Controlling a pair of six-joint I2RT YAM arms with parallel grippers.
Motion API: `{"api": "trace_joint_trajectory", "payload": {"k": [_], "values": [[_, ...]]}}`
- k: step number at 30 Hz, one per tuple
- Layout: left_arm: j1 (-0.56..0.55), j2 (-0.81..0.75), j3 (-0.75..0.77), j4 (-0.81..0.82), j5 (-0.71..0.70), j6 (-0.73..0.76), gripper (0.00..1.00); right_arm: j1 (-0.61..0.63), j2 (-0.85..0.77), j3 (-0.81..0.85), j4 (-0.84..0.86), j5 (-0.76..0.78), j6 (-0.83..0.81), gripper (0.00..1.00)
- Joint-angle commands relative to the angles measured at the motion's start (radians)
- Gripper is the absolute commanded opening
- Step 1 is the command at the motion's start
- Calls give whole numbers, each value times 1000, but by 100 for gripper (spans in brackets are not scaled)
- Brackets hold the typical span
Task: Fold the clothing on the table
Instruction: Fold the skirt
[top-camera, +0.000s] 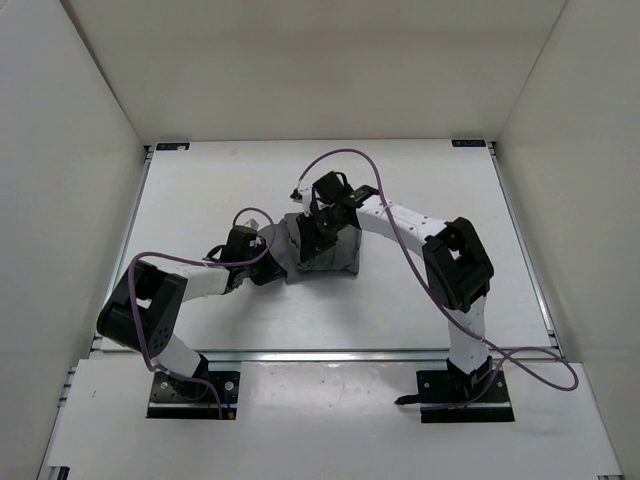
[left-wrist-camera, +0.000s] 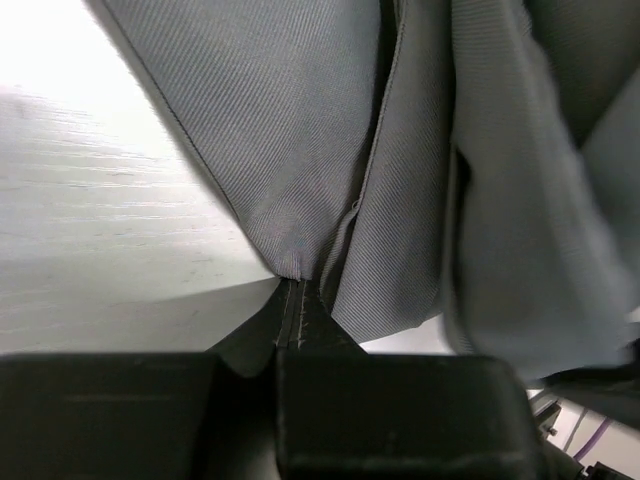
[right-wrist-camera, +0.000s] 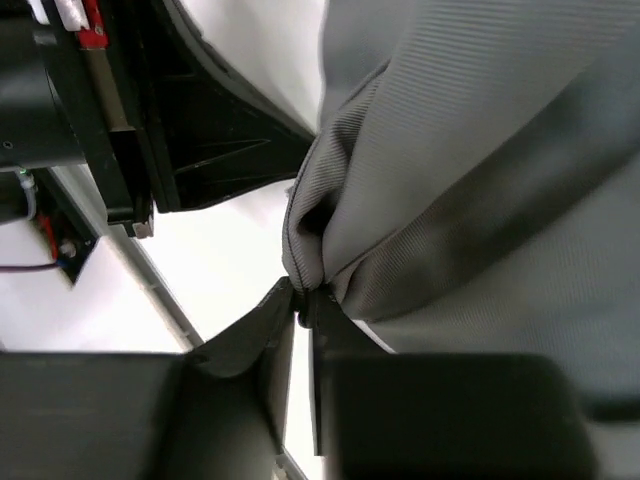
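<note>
Gripping for a fold is the step in hand: left fingers (left-wrist-camera: 318, 332) clamp a hem corner of the grey pleated skirt (top-camera: 335, 255), and right fingers (right-wrist-camera: 250, 335) pinch a bunched edge. The skirt sits heaped at the middle of the bench (top-camera: 200, 190). The next move likely requires carrying both edges across together, evenly.

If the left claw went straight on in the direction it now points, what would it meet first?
The grey skirt: the left claw is shut on one edge of it, and more folds of the fabric hang directly ahead. What lies behind the fabric I cannot tell.
</note>
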Motion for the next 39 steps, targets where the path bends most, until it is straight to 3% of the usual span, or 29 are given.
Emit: {"api": "trace_joint_trajectory", "payload": {"k": [1,3,5,9,10,11,14,18,21,24,26,29,30,34,39], "values": [[20,-17,-27,-48,-16,21,0,26,20,29,59,-127,-3,11],[23,-26,-36,-48,-18,12,0,27,9,23,103,-202,2,36],[32,-44,-42,-45,-6,6,1,38,-24,-14,155,-230,-4,47],[67,-127,-60,-71,22,0,18,27,-202,-140,371,-235,28,55],[78,-144,-56,-85,20,4,31,24,-265,-204,417,-219,48,56],[87,-181,-60,-103,11,6,41,4,-296,-268,492,-212,80,56],[115,-273,-73,-187,5,21,54,-40,-405,-365,560,-143,127,55],[155,-418,-119,-258,10,33,60,-121,-443,-422,537,-109,155,48],[181,-514,-128,-338,43,76,62,-167,-460,-488,571,-181,206,43],[205,-577,-59,-460,100,194,76,-195,-523,-558,574,-176,221,45],[233,-571,69,-581,138,305,83,-209,-549,-581,551,-135,198,45],[235,-517,249,-837,19,478,88,-264,-574,-609,488,-118,175,46],[223,-505,277,-871,-2,493,99,-275,-578,-617,482,-123,172,46],[170,-456,325,-968,-30,595,99,-322,-595,-643,453,-115,160,47],[164,-502,257,-961,-70,607,99,-319,-548,-589,343,67,82,52]]}}
